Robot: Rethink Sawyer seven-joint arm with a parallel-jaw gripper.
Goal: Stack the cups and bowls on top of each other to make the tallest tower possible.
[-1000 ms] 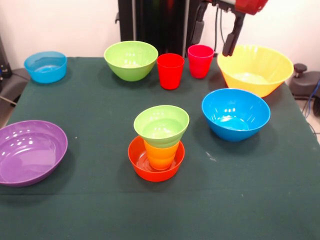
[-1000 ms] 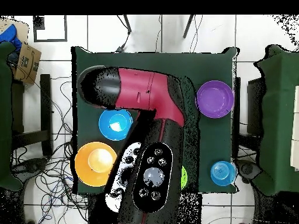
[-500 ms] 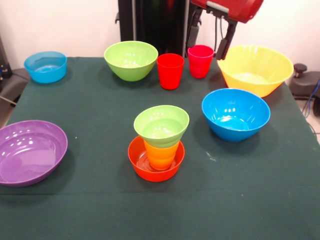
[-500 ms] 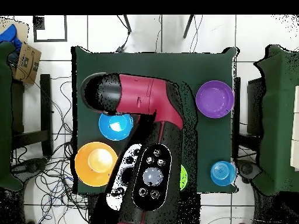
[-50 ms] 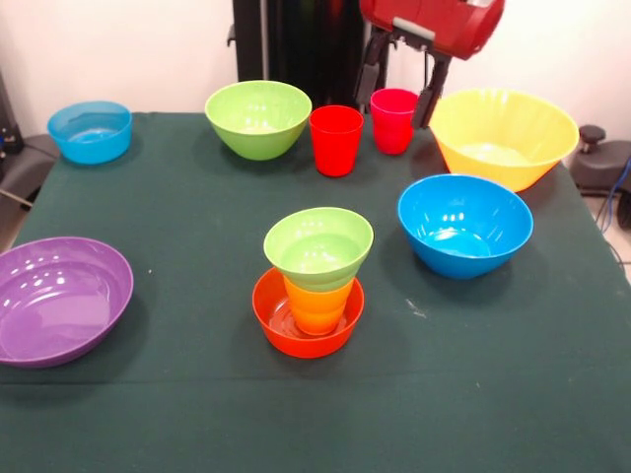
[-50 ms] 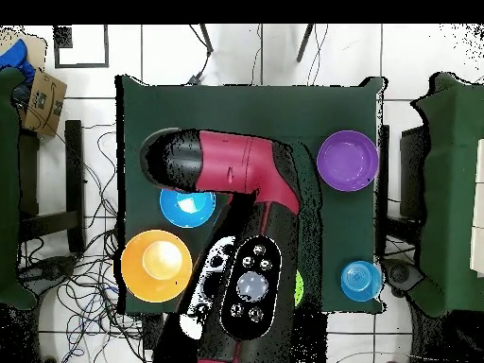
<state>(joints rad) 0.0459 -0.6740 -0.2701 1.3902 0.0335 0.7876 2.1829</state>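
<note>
Tool [image 5: 397, 83] open high above table; pink cup [image 5: 393, 120] btwn red cup [image 5: 336, 140] & yellow bowl [image 5: 504, 135]

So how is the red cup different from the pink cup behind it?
The red cup is red and stands clear of the hand, while the pink cup is magenta and only looks to be between the open fingers. The red cup is nearer the green bowl; the pink cup nearer the yellow bowl. Both are upright, unstacked tumblers.

Red and black arm [image 6: 236, 180], apparently with round grey buttons.
</note>
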